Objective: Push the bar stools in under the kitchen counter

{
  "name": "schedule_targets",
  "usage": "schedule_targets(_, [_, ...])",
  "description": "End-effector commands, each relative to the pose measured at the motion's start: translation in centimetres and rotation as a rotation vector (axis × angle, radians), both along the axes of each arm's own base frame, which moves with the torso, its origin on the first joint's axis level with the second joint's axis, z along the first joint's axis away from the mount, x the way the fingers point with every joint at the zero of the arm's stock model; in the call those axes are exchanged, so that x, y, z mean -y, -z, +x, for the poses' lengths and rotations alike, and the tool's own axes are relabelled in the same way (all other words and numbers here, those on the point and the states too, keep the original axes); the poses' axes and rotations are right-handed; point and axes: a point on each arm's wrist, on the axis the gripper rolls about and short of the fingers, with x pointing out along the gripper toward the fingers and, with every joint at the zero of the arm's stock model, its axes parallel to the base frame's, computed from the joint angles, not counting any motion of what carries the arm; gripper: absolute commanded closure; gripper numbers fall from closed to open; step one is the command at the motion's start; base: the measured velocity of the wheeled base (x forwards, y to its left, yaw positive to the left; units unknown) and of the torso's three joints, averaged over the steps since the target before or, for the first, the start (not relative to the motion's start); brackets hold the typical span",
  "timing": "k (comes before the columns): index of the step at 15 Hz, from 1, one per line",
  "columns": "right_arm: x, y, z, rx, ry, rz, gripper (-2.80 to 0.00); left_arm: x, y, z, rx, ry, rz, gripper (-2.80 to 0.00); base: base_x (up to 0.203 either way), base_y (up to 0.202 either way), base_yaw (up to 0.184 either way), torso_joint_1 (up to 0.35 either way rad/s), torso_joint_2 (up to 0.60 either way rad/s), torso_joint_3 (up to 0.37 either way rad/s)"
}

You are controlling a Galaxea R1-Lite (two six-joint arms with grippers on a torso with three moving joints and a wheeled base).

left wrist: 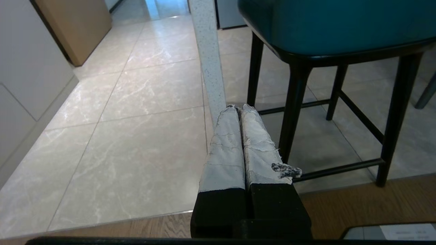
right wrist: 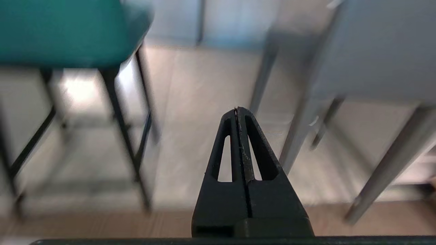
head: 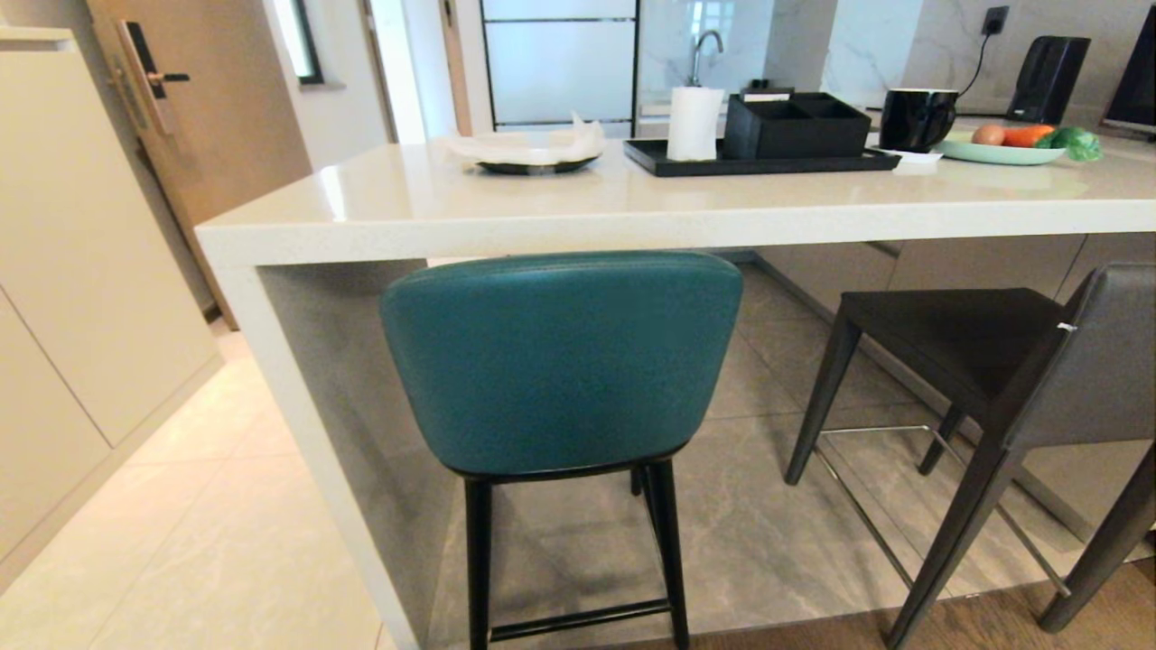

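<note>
The teal bar stool stands with its curved back just below the front edge of the off-white kitchen counter, its seat under the slab. The dark grey bar stool stands to the right, its seat partly under the counter and its square back out in front. Neither arm shows in the head view. My left gripper is shut and empty, low down, short of the teal stool's black legs and the counter's side panel. My right gripper is shut and empty, low between the teal stool and the grey stool.
On the counter lie a black plate with tissue, a black tray with a paper roll and box, a black mug and a plate of vegetables. Cream cabinets line the left. Tiled floor meets wood flooring near me.
</note>
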Motion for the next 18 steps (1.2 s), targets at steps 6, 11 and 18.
schedule_targets(6, [-0.04, 1.15, 0.12, -0.097, -0.019, 0.033, 0.0, 0.01, 0.25, 0.1, -0.011, 0.005, 0.004, 0.0, 0.0, 0.0, 0.0, 0.0, 0.0, 0.0])
schedule_targets(11, [-0.03, 1.15, 0.12, -0.097, -0.015, 0.037, 0.0, 0.0, 0.25, 0.1, -0.011, 0.001, 0.005, 0.0, 0.0, 0.0, 0.0, 0.0, 0.0, 0.0])
schedule_targets(18, [-0.03, 1.15, 0.12, -0.097, -0.014, 0.042, 0.0, -0.01, 0.24, 0.1, -0.011, -0.002, -0.003, 0.0, -0.082, 0.0, 0.0, 0.003, 0.0, 0.0])
